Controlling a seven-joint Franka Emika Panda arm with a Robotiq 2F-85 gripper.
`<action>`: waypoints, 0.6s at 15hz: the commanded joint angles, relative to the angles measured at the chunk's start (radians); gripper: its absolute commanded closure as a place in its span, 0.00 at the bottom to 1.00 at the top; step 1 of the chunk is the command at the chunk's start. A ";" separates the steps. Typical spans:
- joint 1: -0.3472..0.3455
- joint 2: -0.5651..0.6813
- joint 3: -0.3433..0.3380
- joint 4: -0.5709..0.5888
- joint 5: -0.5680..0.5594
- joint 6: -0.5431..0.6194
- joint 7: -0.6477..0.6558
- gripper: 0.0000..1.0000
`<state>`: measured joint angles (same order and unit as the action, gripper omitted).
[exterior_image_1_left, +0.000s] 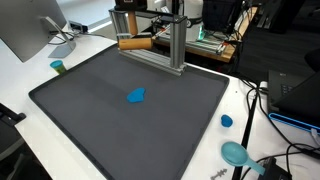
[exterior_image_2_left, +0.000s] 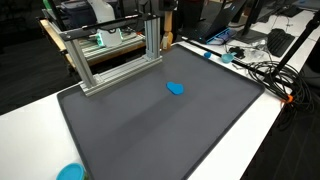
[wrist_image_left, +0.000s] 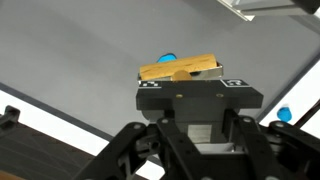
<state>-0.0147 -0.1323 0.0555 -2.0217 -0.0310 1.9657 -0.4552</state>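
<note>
The robot's jaws, seen from the wrist camera, are clenched on the upright handle of a pale wooden roller (wrist_image_left: 180, 68). The roller lies crosswise below them, slightly tilted, with both ends sticking out past the grip. Just beyond the roller, a small blue object (wrist_image_left: 166, 58) peeks out on a dark grey mat (wrist_image_left: 80, 50). In an exterior view, the roller (exterior_image_1_left: 134, 43) hangs near the far edge of the mat, close beside an aluminium frame (exterior_image_1_left: 178, 45) that stands along that edge. Whether the roller touches the frame cannot be told. In both exterior views the blue object (exterior_image_1_left: 136, 96) (exterior_image_2_left: 176, 88) lies alone near the middle of the mat, well apart from the held roller. The mat covers most of a white tabletop (exterior_image_1_left: 25, 72). Off the mat, a small teal cup (exterior_image_1_left: 58, 67) stands near one corner. A blue lump (exterior_image_1_left: 227, 121) and a larger teal round object (exterior_image_1_left: 237, 153) sit beside the opposite edge. A computer monitor (exterior_image_1_left: 30, 30) stands at the back, and cables (exterior_image_2_left: 265, 75) trail across the tabletop on one side.
</note>
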 joint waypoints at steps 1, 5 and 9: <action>0.033 -0.223 -0.007 -0.251 0.048 0.058 0.197 0.78; 0.048 -0.130 -0.021 -0.145 0.005 0.005 0.131 0.53; 0.026 -0.117 -0.008 -0.145 -0.039 0.006 0.284 0.78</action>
<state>0.0138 -0.2338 0.0459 -2.1625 -0.0232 1.9743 -0.3059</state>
